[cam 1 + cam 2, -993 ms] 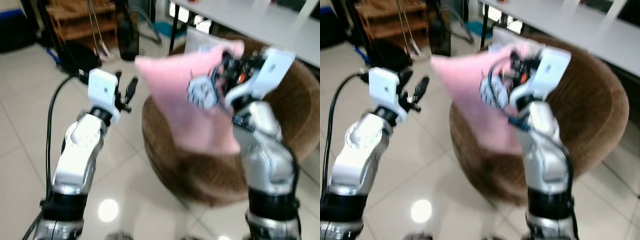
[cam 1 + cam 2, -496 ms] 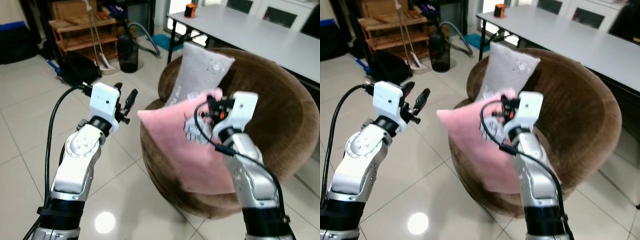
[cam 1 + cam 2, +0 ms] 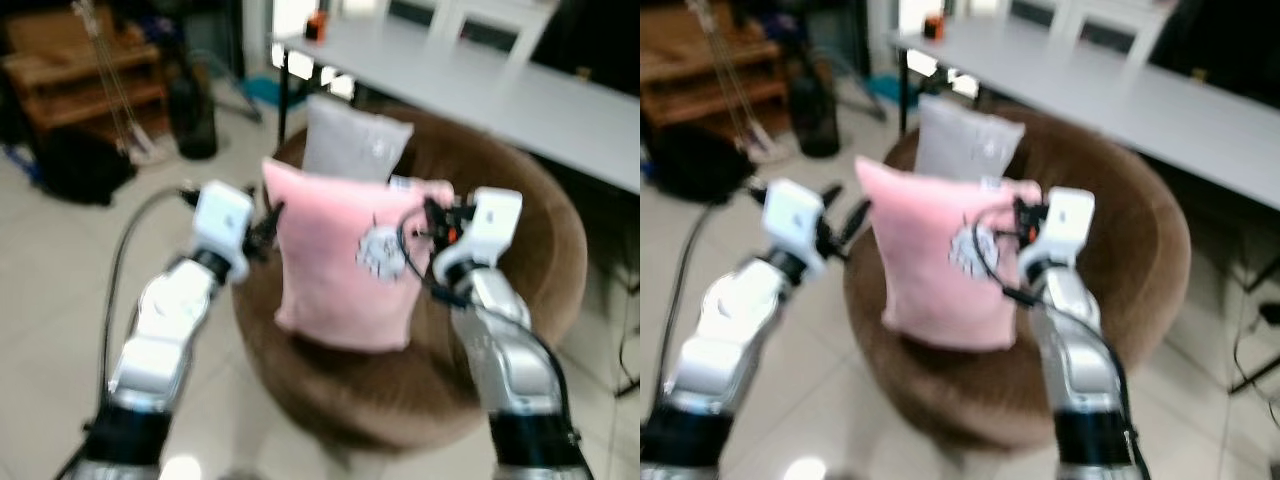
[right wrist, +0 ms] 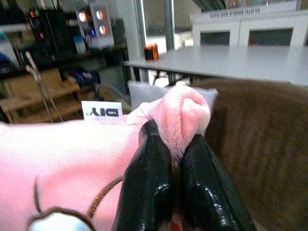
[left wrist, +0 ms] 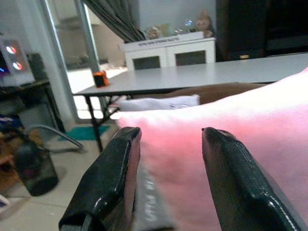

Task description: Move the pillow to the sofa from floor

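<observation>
While pink pillow hangs upright above brown sofa seat, right gripper pinches its top corner, jaws pressed tight. Left gripper spread beside pillow's far edge. Lower onto seat before grey cushion, then release.

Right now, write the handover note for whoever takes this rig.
Right gripper: shut on a corner of the pink pillow.
Left gripper: open, at the pillow's other edge, not clamping.
Pillow: off the floor, upright over the seat of the round brown sofa, in front of a grey pillow. Whether its bottom rests on the seat is unclear.
Done: lift and carry.
Left: settle it on the seat, open the right gripper, withdraw both arms.
</observation>
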